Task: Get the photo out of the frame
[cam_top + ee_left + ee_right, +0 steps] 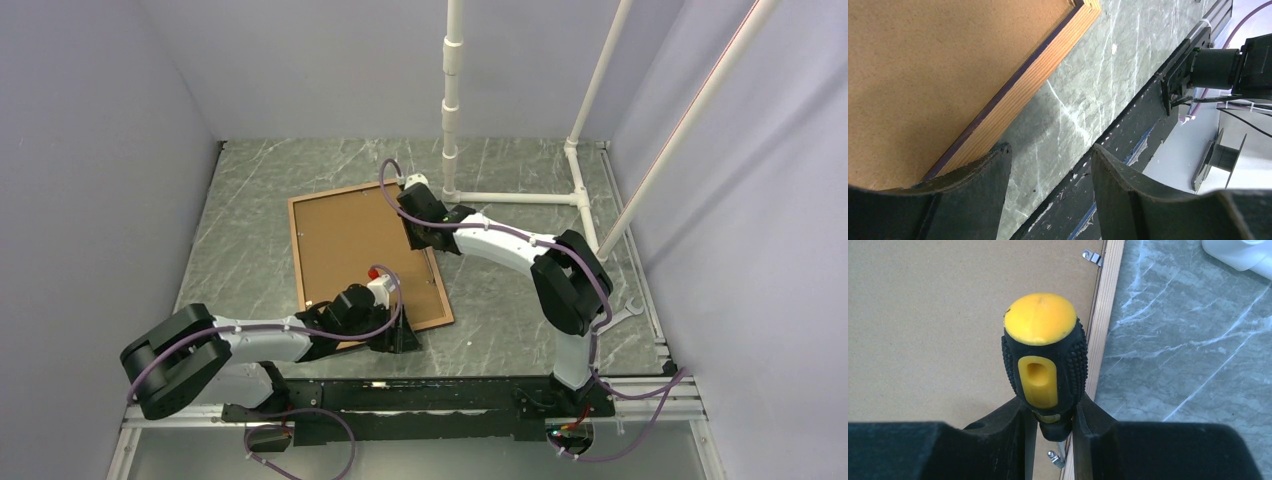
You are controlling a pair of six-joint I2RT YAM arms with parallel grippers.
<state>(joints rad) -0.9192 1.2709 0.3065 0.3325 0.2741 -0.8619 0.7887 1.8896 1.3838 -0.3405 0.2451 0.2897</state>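
Two arms | right gripper (1050,437) clenched on yellow-black rubber-handled screwdriver (1040,350) | left gripper (1050,152) agape, empty, by near corner of navy-edged wooden frame (1028,90) | hardboard-backed photo (345,240) inside, face down, mid grey marbled table (500,320) | swing silver clips (1091,257) gently, brace frame.

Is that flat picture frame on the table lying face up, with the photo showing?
No, the thin rectangular wood-edged frame lies face down, showing only its brown hardboard back.

The photo (345,245) lies face-down, brown backing up, inside the frame (1027,80).
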